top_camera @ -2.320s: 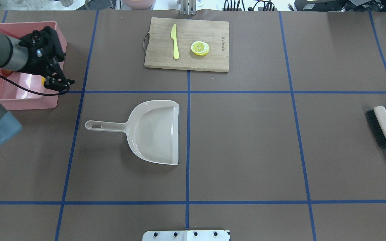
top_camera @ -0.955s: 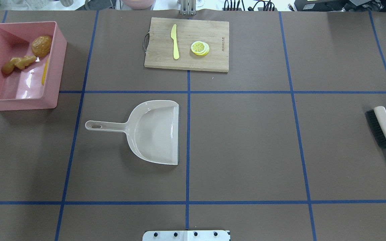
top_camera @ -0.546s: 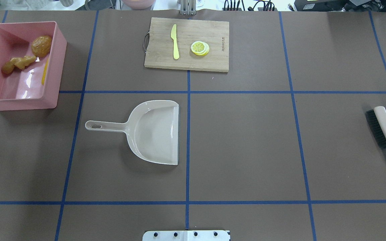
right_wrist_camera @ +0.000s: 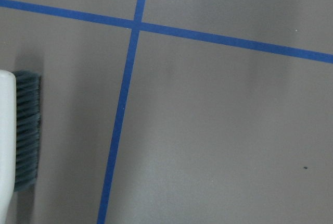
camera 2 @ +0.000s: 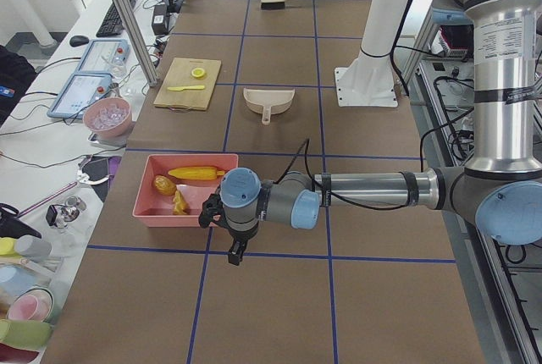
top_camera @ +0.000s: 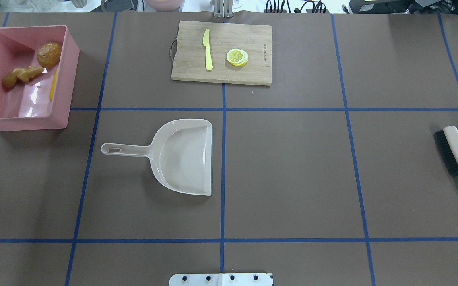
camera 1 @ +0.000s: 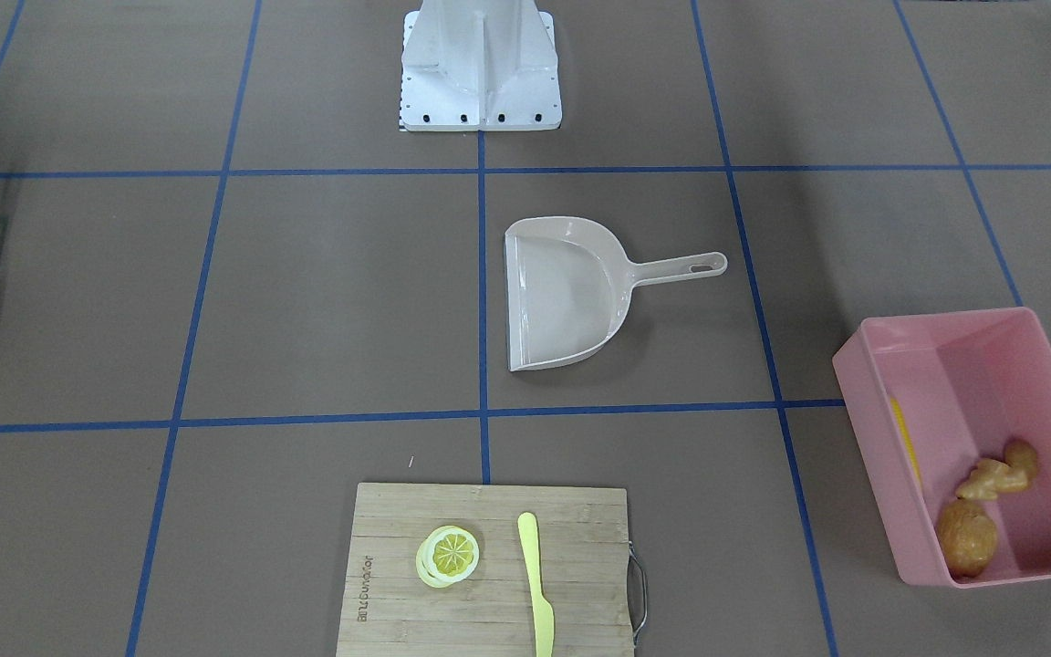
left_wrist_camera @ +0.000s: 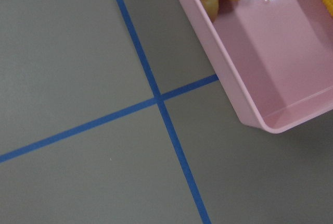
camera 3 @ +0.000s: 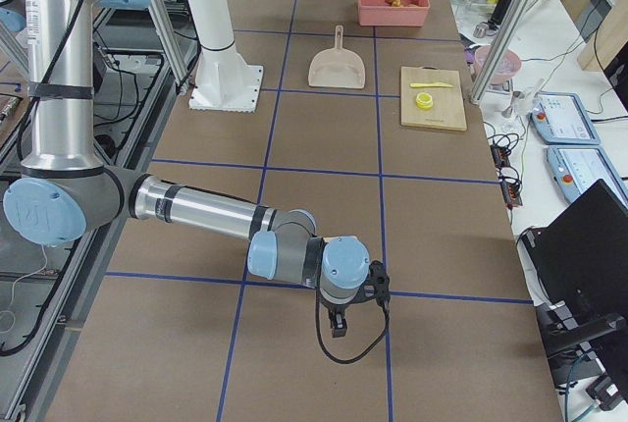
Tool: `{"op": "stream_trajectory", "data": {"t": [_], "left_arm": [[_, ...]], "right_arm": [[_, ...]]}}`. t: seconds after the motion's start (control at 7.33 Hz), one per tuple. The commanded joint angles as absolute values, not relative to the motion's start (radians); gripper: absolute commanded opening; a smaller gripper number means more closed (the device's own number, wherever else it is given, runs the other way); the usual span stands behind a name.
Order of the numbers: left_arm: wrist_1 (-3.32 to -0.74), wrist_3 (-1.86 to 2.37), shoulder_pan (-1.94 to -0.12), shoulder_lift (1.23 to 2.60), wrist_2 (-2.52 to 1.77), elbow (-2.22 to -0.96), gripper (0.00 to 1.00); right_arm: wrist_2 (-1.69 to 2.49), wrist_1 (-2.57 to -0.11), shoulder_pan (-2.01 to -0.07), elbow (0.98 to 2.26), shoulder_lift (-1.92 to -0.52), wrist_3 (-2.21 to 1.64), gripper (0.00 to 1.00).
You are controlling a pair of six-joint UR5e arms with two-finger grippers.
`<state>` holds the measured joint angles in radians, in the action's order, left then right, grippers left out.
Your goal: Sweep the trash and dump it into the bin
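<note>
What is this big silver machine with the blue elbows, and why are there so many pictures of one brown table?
It is a robot with two long metal arms. Cameras photograph one table at the same moment: one from above, one from across, one from each end, and a small one on each wrist looking down. The end views show the left gripper beside the pink bin and the right gripper near the brush. Both are open, and I see nothing in them. In the bin lie a toy potato, a ginger root and a corn cob. On the table too: a beige dustpan and a cutting board with lemon slices and a yellow knife.
</note>
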<state>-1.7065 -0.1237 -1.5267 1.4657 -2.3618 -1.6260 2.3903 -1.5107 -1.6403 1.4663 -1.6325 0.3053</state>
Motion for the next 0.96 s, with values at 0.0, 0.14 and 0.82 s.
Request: {"op": "stream_trajectory", "data": {"t": [0.0, 0.14, 0.82], "left_arm": [[-1.579, -0.129, -1.583, 1.48, -2.414, -1.646, 0.98], [-1.577, -0.129, -1.585, 1.489, -2.416, -1.641, 0.98], [-1.589, -0.12, -1.589, 1.506, -2.407, -1.612, 0.98]], "right_arm": [[2.36, -1.509, -1.64, 1.468, -1.628, 0.305, 1.0], [2.326, -1.509, -1.64, 1.468, -1.628, 0.305, 1.0], [2.322, -1.509, -1.64, 1.468, -1.628, 0.299, 1.0]]}}
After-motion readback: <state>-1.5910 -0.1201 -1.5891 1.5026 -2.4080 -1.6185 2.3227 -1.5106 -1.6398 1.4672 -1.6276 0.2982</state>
